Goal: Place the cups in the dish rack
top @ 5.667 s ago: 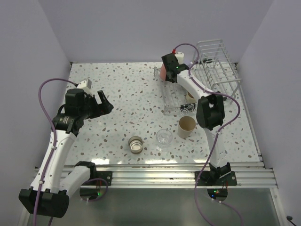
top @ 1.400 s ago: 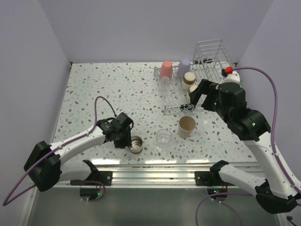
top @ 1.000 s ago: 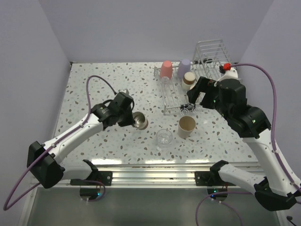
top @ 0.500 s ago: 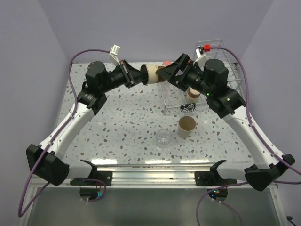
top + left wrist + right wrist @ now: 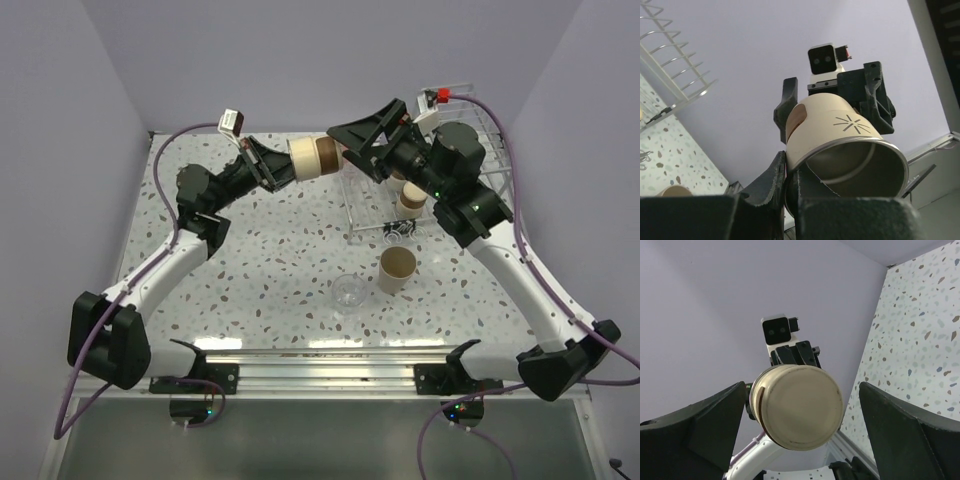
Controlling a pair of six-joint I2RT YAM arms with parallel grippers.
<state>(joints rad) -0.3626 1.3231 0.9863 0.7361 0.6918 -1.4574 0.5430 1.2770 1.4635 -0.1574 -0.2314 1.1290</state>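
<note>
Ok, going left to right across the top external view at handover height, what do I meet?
Left end effector, shut on the cream-and-brown cup → that cup → right end effector, open → dish rack, its tall cage.

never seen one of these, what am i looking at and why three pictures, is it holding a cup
These are two robot arms bolted at the near edge of a speckled table, each ending in a two-finger pincer. The wide picture looks down from above and behind them; the other two come from a small camera on each wrist. The left pincer is shut on a cream cup, holding it sideways in the air, base toward the right pincer, which is wide open and empty. On the table stand a clear cup and a beige cup. Behind them is a wire dish rack with several other cups in it.
</note>
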